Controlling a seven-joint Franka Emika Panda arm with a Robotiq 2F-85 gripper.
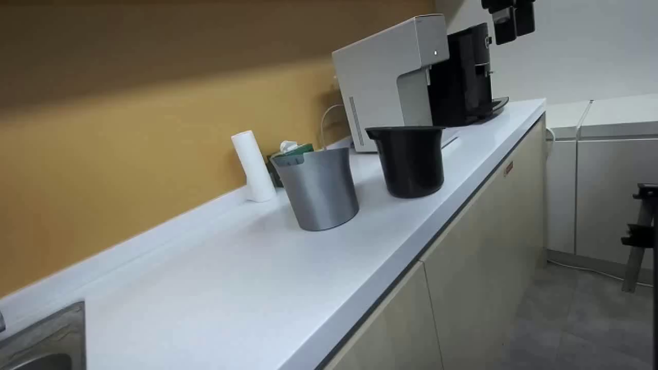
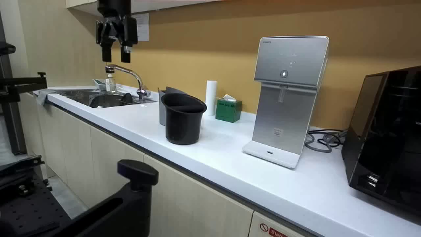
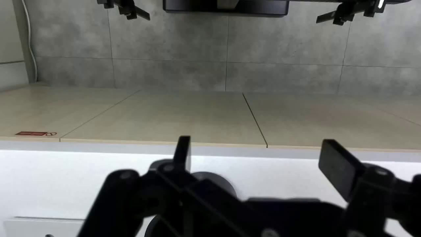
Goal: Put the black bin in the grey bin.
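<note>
While claw [image 2: 116,60] hangs high with fingers [image 2: 125,56] spread wide, black bin [image 2: 183,129] stands nearest on white counter [image 2: 227,148] in exterior view. Grey bin [image 2: 162,108] just beyond, apart, partly hidden. Farther: green tissue box [image 2: 228,111], white roll [image 2: 210,98] near wall [image 2: 213,62]. Farthest: sink [image 2: 79,96] and tap [image 2: 142,93].
</note>
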